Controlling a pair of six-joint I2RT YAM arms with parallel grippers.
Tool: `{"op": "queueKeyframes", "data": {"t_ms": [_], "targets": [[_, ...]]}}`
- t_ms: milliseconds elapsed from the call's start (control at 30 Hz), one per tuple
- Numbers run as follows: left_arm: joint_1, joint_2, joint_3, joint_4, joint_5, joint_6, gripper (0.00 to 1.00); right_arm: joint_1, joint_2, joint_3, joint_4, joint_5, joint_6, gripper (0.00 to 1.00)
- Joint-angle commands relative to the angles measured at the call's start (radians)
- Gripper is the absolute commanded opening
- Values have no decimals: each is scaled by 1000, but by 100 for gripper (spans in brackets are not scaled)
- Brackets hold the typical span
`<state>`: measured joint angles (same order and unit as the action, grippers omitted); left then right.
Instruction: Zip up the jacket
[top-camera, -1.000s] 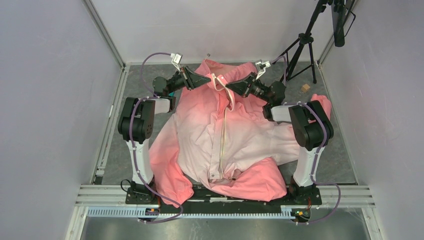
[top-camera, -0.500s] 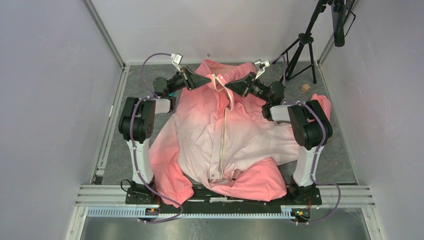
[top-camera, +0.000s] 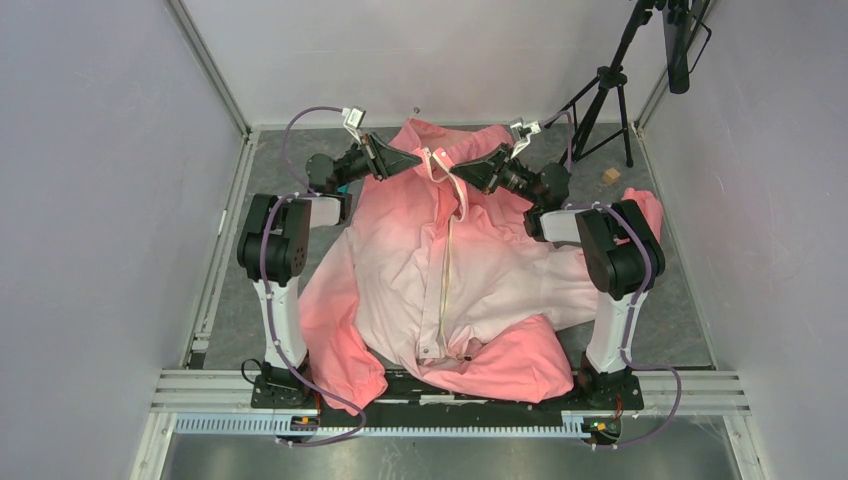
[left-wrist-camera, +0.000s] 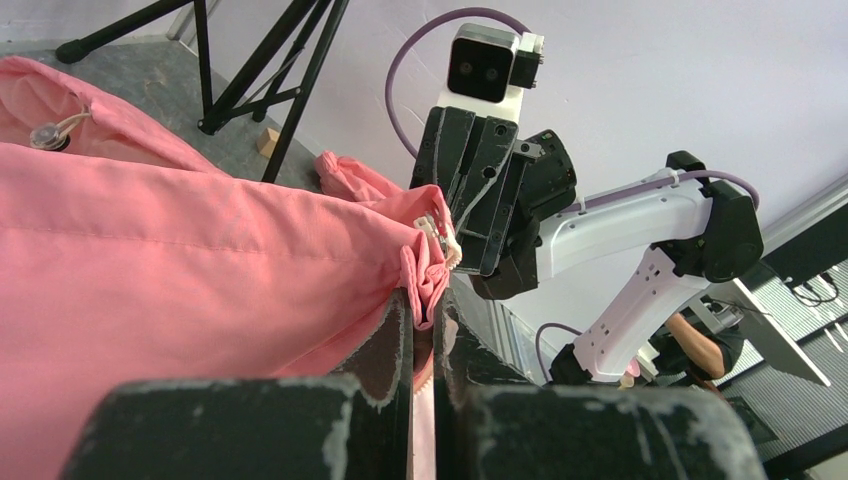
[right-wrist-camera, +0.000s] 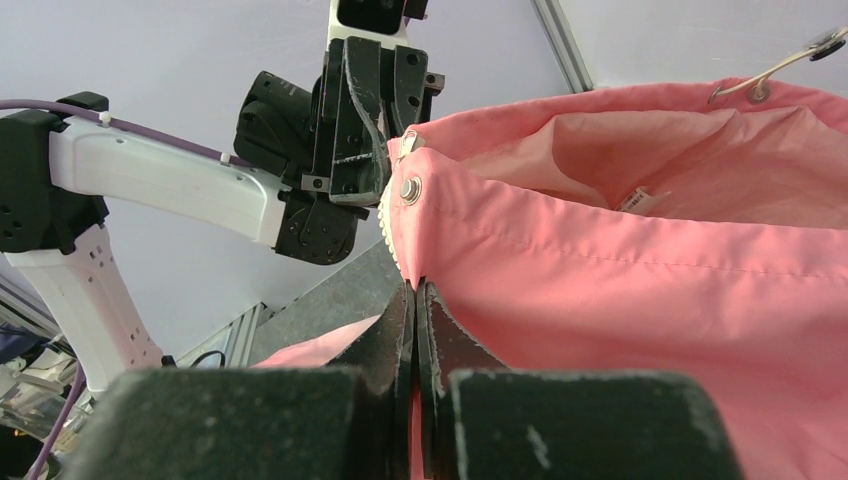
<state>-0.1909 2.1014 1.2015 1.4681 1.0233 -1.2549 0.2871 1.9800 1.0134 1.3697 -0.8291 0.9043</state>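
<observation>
**Both collar edges pinched: keep the zip line taut**

The jacket (top-camera: 400, 270) lies spread across the middle of the top view, collar at upper centre, with its cream zipper strip (top-camera: 444, 285) running down toward the bottom edge. My left gripper (left-wrist-camera: 424, 335) is clamped on one collar edge. My right gripper (right-wrist-camera: 413, 315) is clamped on the opposite edge, just below a snap stud (right-wrist-camera: 409, 187). I'd hold both edges level and taut, with the teeth close together and no tugging. Both arms reach far forward with wrists turned inward, fingertips nearly meeting. I cannot make out the slider.
</observation>
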Motion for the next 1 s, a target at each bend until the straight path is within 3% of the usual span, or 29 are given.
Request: {"op": "queueKeyframes", "data": {"t_ms": [0,967], "targets": [[7,0,40,88,-2,-37,2,2,0,11,72,2,-2,1],[-27,-10,44,87,9,-51,2,6,26,42,76,1,11,1]]}}
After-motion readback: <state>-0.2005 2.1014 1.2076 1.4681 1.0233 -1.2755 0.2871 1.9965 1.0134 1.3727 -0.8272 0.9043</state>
